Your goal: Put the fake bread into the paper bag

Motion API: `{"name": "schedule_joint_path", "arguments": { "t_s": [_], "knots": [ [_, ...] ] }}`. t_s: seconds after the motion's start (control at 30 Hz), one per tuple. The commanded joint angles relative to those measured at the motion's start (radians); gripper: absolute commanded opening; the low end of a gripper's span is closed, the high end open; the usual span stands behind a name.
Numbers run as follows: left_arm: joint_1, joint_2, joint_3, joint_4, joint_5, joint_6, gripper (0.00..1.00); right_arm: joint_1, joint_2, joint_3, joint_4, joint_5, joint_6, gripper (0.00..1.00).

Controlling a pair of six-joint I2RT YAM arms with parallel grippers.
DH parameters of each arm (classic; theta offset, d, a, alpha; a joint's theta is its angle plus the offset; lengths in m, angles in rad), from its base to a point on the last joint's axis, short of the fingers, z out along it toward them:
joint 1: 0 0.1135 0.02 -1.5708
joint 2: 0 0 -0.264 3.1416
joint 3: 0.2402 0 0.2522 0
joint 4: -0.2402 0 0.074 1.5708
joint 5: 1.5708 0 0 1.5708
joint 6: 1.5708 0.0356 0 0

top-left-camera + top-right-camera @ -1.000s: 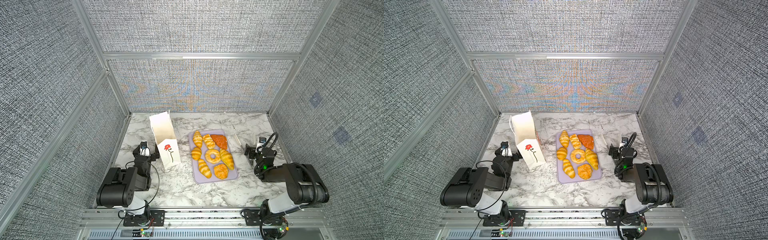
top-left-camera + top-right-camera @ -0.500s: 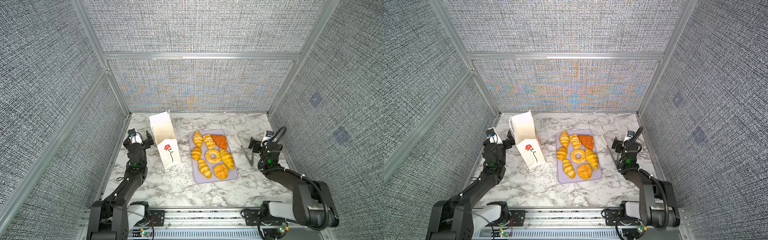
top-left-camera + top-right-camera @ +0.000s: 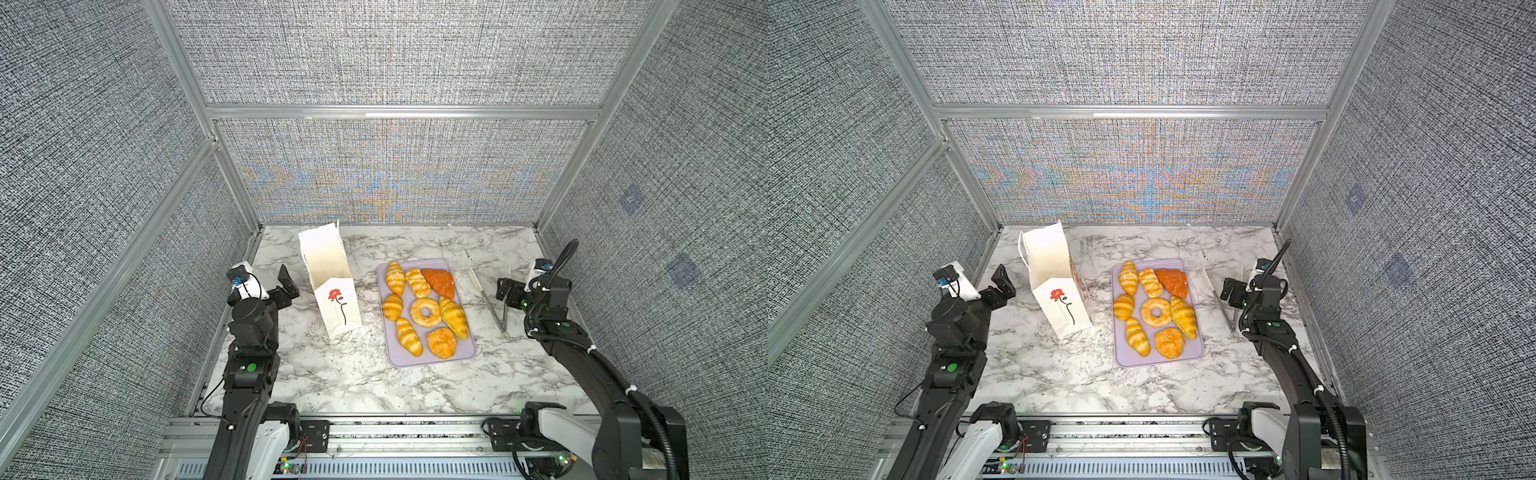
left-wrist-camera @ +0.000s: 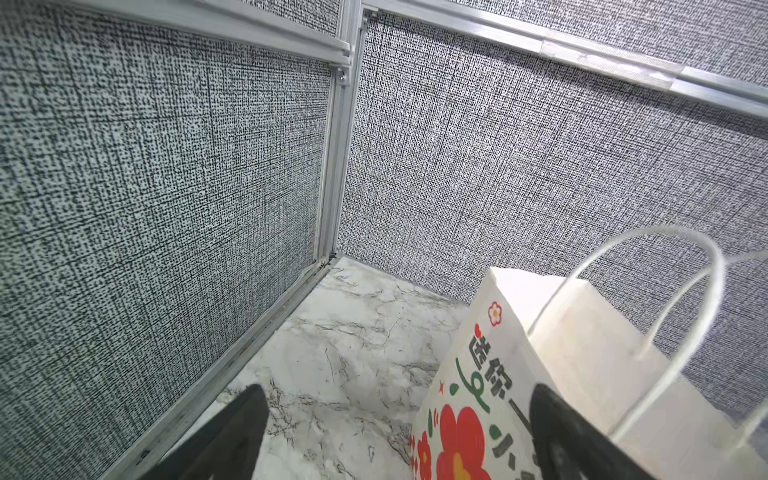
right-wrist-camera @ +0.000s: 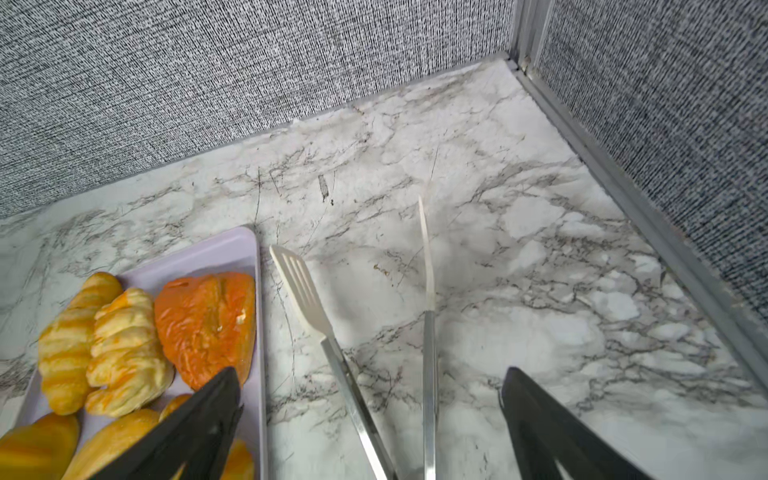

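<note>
From my desk I see the paper bag [image 3: 330,286] standing upright on the marble table [image 3: 332,374], at about 10 o'clock from the table's middle, with its narrow side and red rose turned toward 6 o'clock. All the fake bread [image 3: 454,318] lies on the lavender tray [image 3: 392,358], which sits just off the middle toward 3 o'clock, with a strip of bare marble between it and the bag at its 9 o'clock. On the tray, the ring doughnut [image 3: 424,312] is in the centre, the darker triangular pastry [image 3: 438,282] is at the 1 o'clock corner, and the round bun [image 3: 441,343] is near 5 o'clock. The five striped croissants [image 3: 409,336] fill the rest: two along the far edge, and one each at 9, 3 and 7 o'clock. A pair of metal tongs [image 5: 301,286] with cream tips lies on the marble at the tray's 3 o'clock, spread in a V, tips toward 12 and hinge toward 6. My left gripper [image 4: 397,392] hangs at the bag's 9 o'clock, fingers spread wide and empty. One finger looks just shy of the bag's printed side, though the wrist view overlaps them and I can't be sure they are apart. My right gripper [image 5: 370,370] hovers at the tongs' 3 o'clock, near the table's right rail, also released and holding nothing. In its wrist view both arms of the tongs run between its fingers.
</note>
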Motion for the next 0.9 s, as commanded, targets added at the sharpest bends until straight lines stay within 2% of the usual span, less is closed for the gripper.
{"name": "schedule_joint_path", "arguments": {
  "t_s": [0.0,0.23,0.4,0.53,0.73,0.87],
  "knots": [
    [-0.002,-0.011,0.081,-0.182,0.039,-0.025,0.99,0.004,-0.014,0.016,-0.09,-0.008,0.03,0.99],
    [-0.037,0.002,0.225,-0.342,0.1,-0.043,0.97,0.018,-0.022,0.04,-0.157,0.043,0.03,0.98],
    [-0.094,0.069,0.328,-0.467,0.087,-0.06,0.91,0.025,-0.016,0.065,-0.183,0.052,0.028,0.97],
    [-0.174,0.119,0.376,-0.535,0.027,-0.07,0.85,0.033,-0.015,0.079,-0.196,0.076,0.021,0.97],
    [-0.331,0.235,0.426,-0.59,-0.102,-0.078,0.83,0.04,-0.006,0.098,-0.224,0.088,0.006,0.97],
    [-0.365,0.325,0.481,-0.617,-0.133,-0.099,0.79,0.045,-0.004,0.109,-0.243,0.099,-0.003,0.96]
  ]
}}
